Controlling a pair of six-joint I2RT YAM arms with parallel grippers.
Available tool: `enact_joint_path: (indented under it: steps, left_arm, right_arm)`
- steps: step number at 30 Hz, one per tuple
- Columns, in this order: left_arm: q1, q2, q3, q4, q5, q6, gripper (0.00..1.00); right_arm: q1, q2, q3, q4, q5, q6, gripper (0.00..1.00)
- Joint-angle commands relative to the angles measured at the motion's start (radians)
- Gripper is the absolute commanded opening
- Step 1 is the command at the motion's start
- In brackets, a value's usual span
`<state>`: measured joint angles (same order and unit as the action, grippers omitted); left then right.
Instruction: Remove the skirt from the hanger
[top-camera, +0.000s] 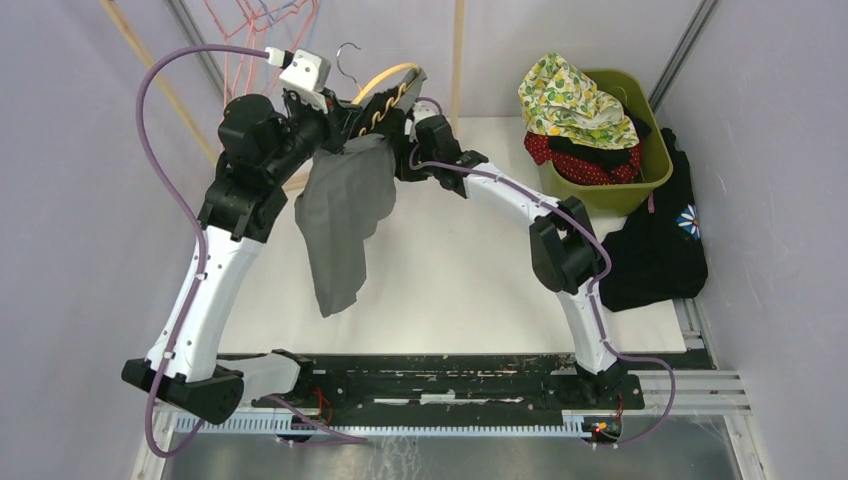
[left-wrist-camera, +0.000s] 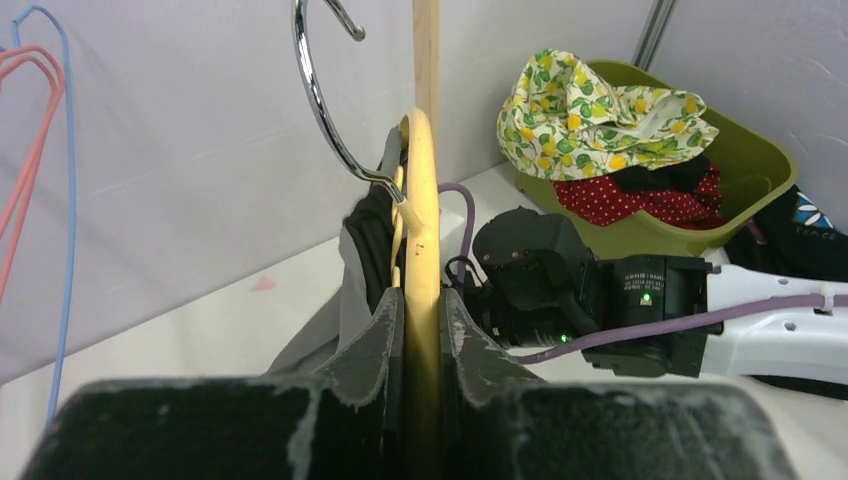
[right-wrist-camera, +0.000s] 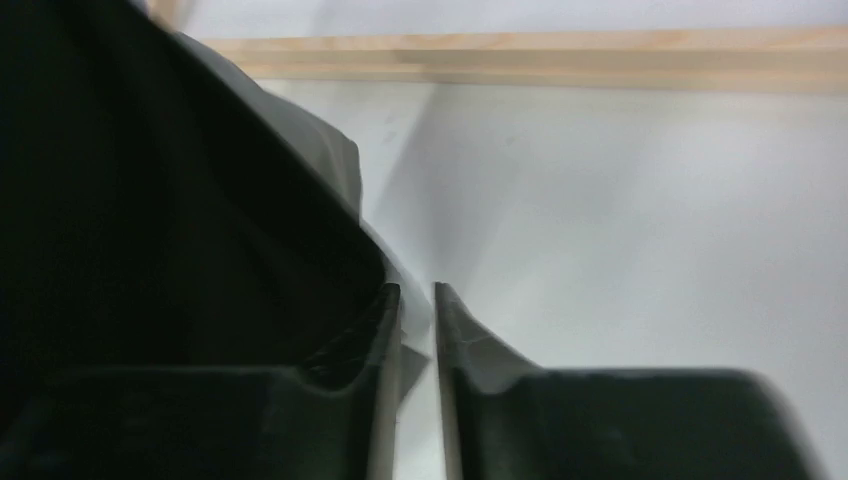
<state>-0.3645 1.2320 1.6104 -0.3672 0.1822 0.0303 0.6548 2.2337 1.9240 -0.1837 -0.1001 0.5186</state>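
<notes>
A wooden hanger with a metal hook is held up at the back of the table. My left gripper is shut on the hanger's wooden bar; in the left wrist view both fingers of that gripper press its sides. The grey skirt hangs from the hanger's right part and droops toward the table; it also shows in the left wrist view. My right gripper is at the skirt's upper right edge. Its jaws stand a narrow gap apart, with no skirt fabric in it.
A green bin full of clothes stands at the back right, with a black garment lying beside it. Pink and blue wire hangers hang at the back left. Wooden posts rise behind the hanger.
</notes>
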Motion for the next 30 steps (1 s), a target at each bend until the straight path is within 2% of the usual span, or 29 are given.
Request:
enact_joint_path:
  steps: [1,3,5,6,12,17,23,30]
  left_arm:
    - [-0.004,-0.125,0.012,0.408,0.048,-0.028,0.03]
    - [-0.003,-0.148,-0.019,0.385,0.039,-0.022,0.03]
    - [-0.002,-0.173,-0.051,0.369,0.029,-0.017,0.03]
    - [-0.004,-0.185,-0.059,0.363,0.027,-0.016,0.03]
    - [-0.004,-0.234,-0.105,0.309,0.024,-0.018,0.03]
    - [-0.002,-0.261,-0.170,0.245,0.032,-0.028,0.03]
    - [-0.003,-0.299,-0.250,0.187,0.015,-0.040,0.03]
    - [-0.004,-0.298,-0.267,0.187,0.028,-0.056,0.03]
  right_arm:
    - [-0.037,-0.083,0.083,-0.129,0.127,-0.149,0.39]
    - [-0.053,-0.124,0.101,-0.143,0.179,-0.176,0.59]
    - [-0.070,-0.158,0.108,-0.141,0.214,-0.192,0.68]
    - [-0.079,-0.173,0.110,-0.138,0.220,-0.198,0.69]
    - [-0.104,-0.211,0.177,-0.130,0.233,-0.234,0.73]
    - [-0.103,-0.238,0.241,-0.126,0.204,-0.223,0.70]
    - [-0.111,-0.289,0.230,-0.096,0.276,-0.301,0.69]
    - [-0.129,-0.226,0.291,-0.059,0.206,-0.212,0.67]
